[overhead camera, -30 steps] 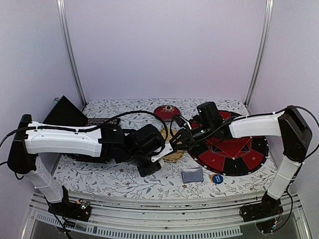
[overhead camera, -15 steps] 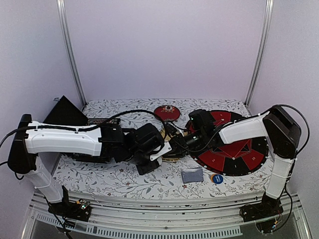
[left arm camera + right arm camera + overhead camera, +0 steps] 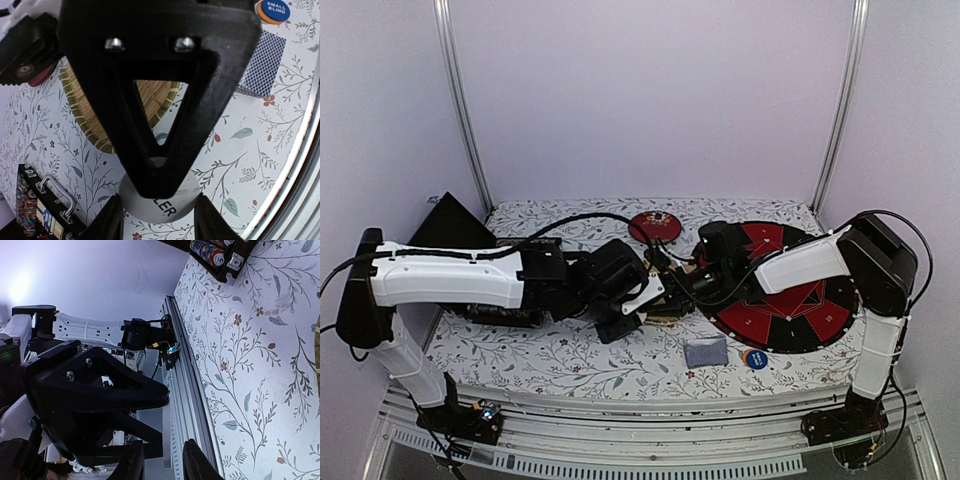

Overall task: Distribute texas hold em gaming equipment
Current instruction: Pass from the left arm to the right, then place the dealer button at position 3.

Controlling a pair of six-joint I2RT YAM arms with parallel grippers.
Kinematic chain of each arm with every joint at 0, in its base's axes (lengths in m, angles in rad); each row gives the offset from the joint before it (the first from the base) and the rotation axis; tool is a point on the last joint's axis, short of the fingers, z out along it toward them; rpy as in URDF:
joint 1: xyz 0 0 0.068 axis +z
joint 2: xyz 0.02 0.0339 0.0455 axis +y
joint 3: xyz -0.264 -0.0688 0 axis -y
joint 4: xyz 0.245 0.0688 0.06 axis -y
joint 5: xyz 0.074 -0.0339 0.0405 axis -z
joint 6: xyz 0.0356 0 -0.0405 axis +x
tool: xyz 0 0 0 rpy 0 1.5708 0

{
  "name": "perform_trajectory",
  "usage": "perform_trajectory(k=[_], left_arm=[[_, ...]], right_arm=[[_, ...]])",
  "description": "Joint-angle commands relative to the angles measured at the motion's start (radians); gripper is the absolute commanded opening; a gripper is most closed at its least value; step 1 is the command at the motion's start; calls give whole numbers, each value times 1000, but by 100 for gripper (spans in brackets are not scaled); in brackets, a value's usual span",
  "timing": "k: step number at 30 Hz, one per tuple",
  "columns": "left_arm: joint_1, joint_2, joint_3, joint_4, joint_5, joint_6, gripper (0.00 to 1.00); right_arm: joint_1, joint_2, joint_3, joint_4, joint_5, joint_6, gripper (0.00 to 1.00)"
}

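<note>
My left gripper (image 3: 159, 222) is shut on the white round button (image 3: 162, 202), which has black lettering, low over the floral cloth just in front of the woven bamboo tray (image 3: 85, 115). In the top view the left gripper (image 3: 623, 323) is at the table's middle. The grey-blue-backed card deck (image 3: 706, 352) lies near the front edge and also shows in the left wrist view (image 3: 262, 62). A blue "small blind" chip (image 3: 755, 358) lies to its right. My right gripper (image 3: 672, 283) is open around the white button, at the tray's front left edge. Stacked chips sit in a black case (image 3: 30, 210).
A round red-and-black mat (image 3: 790, 295) lies under my right arm. The round red lacquer dish (image 3: 653, 225) stands at the back middle. The black chip case (image 3: 505, 245) and a dark triangular object (image 3: 448, 225) are at the back left. The metal front rail (image 3: 187, 405) is close.
My right gripper has moved slightly left to the white button. My left gripper has shifted a little away from the front edge, with the white button in it.
</note>
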Motion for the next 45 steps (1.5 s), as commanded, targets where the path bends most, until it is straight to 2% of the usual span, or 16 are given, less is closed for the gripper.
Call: perform_trajectory(k=[1, 3, 7, 10, 11, 13, 15, 18, 24, 28, 31, 37, 43, 45], left_arm=[[20, 7, 31, 54, -14, 5, 33], [23, 7, 31, 59, -10, 7, 33], [25, 8, 26, 59, -8, 8, 33], [32, 2, 14, 58, -5, 0, 37], [34, -2, 9, 59, -6, -5, 44], [41, -15, -5, 56, -14, -22, 66], [61, -36, -20, 51, -11, -46, 84], [122, -72, -55, 67, 46, -81, 93], [243, -135, -150, 164, 142, -123, 95], [306, -152, -186, 208, 182, -127, 97], [355, -152, -194, 234, 212, -116, 98], [436, -136, -176, 264, 251, -71, 98], [472, -105, -157, 278, 271, -16, 98], [480, -91, -151, 286, 276, -2, 98]], right_arm=[[21, 28, -6, 31, -24, 5, 27], [21, 27, -3, 31, -27, 5, 22], [21, 22, 1, 28, -29, 2, 4], [15, 2, 1, -3, -16, -13, 2], [6, -8, 0, -20, -4, -27, 2], [-30, -42, -4, -83, 20, -59, 2], [-106, -91, -5, -178, 54, -124, 2], [-234, -177, -2, -324, 94, -237, 2], [-511, -273, 48, -614, 236, -434, 2], [-614, -262, 67, -703, 351, -500, 2], [-617, -217, 105, -748, 442, -530, 2], [-616, -114, 129, -796, 396, -540, 2], [-574, -69, 30, -789, 345, -558, 2], [-557, -63, -6, -739, 315, -554, 2]])
